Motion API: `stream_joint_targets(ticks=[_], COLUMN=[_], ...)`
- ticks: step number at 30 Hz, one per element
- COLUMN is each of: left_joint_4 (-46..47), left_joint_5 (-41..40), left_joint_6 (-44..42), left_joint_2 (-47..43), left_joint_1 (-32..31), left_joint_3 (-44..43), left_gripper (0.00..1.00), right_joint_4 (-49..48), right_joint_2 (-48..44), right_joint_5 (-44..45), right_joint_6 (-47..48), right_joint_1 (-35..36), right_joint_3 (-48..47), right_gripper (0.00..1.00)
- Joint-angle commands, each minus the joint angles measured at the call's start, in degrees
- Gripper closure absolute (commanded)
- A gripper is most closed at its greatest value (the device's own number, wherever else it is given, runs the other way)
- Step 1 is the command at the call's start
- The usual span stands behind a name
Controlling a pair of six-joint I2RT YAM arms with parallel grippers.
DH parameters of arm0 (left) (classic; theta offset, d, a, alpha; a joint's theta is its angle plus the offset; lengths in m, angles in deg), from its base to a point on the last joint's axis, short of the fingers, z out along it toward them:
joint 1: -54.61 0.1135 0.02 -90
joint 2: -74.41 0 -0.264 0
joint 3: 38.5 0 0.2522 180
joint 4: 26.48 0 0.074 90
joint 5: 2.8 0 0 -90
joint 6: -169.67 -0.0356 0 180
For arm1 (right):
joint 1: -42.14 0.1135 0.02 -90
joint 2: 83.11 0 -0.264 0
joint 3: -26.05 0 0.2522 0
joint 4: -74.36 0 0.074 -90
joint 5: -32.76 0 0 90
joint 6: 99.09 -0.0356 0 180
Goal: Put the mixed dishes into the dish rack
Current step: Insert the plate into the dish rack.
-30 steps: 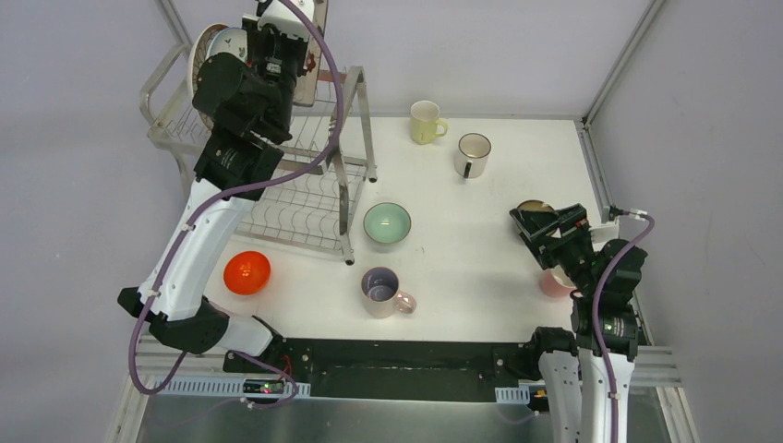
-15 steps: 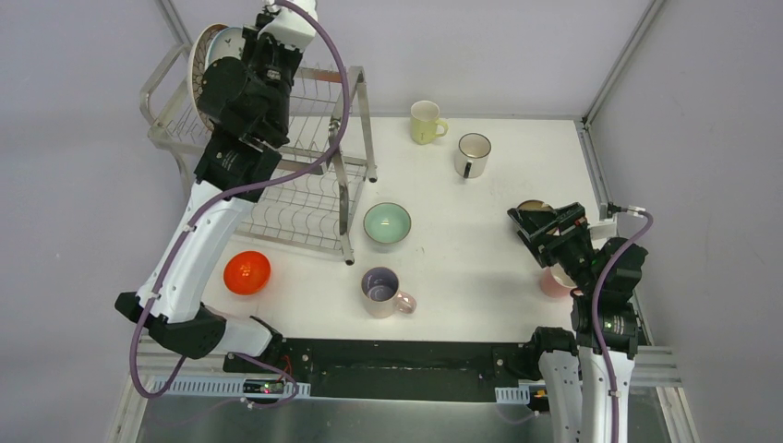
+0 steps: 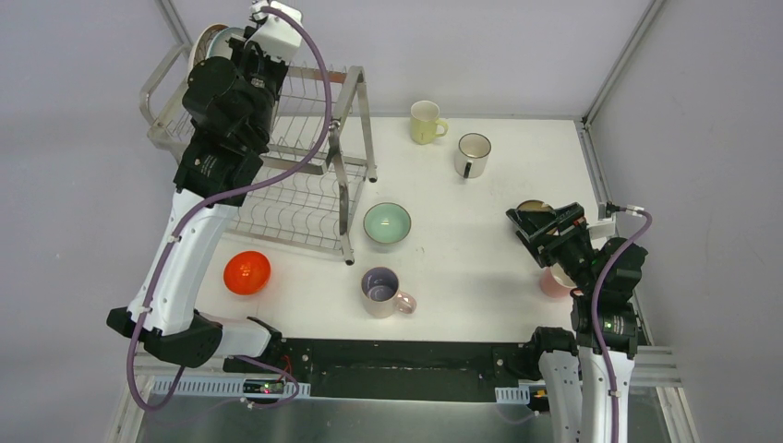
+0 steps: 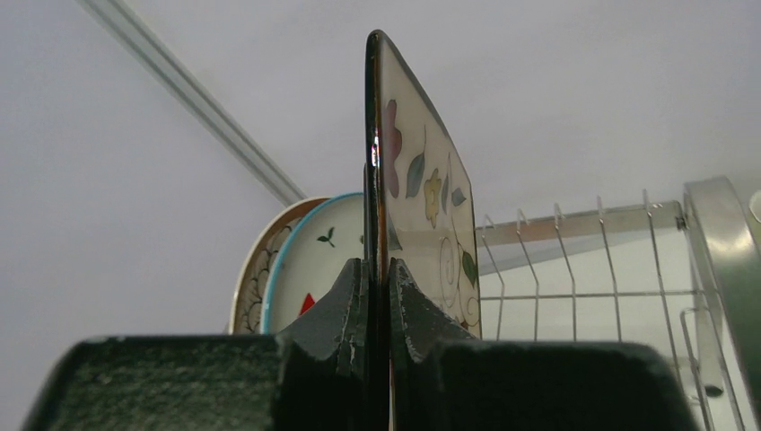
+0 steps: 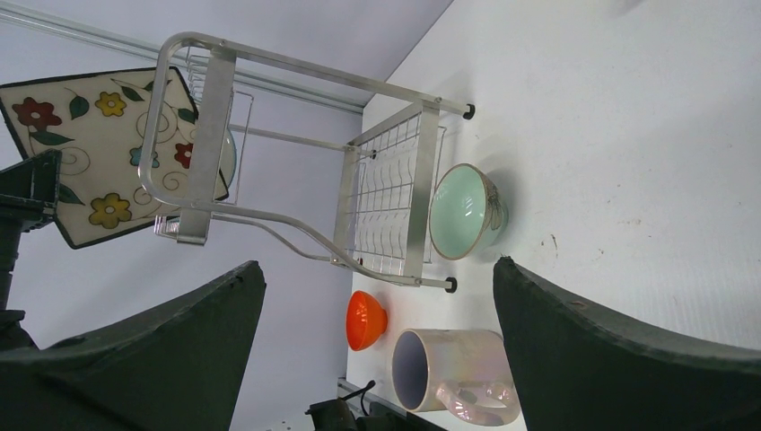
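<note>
My left gripper (image 4: 378,265) is shut on the upper edge of the flowered square plate (image 4: 422,206), which stands upright over the upper tier of the dish rack (image 3: 355,101). Just behind it two round plates stand in the rack, the red-fruit one (image 4: 314,260) and the petal-pattern one (image 4: 254,274). The right wrist view shows the flowered plate (image 5: 99,153) behind the rack's frame (image 5: 386,189). My right gripper (image 3: 540,226) hangs open and empty at the right, over a brown bowl (image 3: 534,207) and beside a pink mug (image 3: 554,284).
On the table stand a mint bowl (image 3: 387,223), an orange bowl (image 3: 246,272), a lilac mug (image 3: 380,288), a yellow mug (image 3: 425,121) and a white mug (image 3: 472,153). The rack's lower tier (image 3: 295,217) shows bare wires.
My left arm has lowered the flowered plate over the rack's upper tier. The right arm has barely moved.
</note>
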Motion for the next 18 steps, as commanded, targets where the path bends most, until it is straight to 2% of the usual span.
stream_joint_targets(ticks=[1,10,18], left_joint_4=[4.9,1.5,0.8], left_joint_5=[6.6,8.2,7.0], left_joint_6=[2.2,4.4,1.9], left_joint_2=[-2.9,-2.2,-2.6], left_joint_1=[0.6,0.8,0.8], left_joint_3=[-5.8,-5.7,-5.5], left_gripper=[1.0,1.0,1.0], right_joint_4=[-2.7,-4.0,-4.4], right_joint_2=[-0.3,-0.5,-0.1], right_joint_5=[-0.9,-1.0,-1.1], right_joint_6=[0.5,-0.5,-0.6], right_joint_1=[0.3,0.3,0.3], right_joint_3=[-0.3,1.1,0.9], right_gripper=[0.0,0.0,0.0])
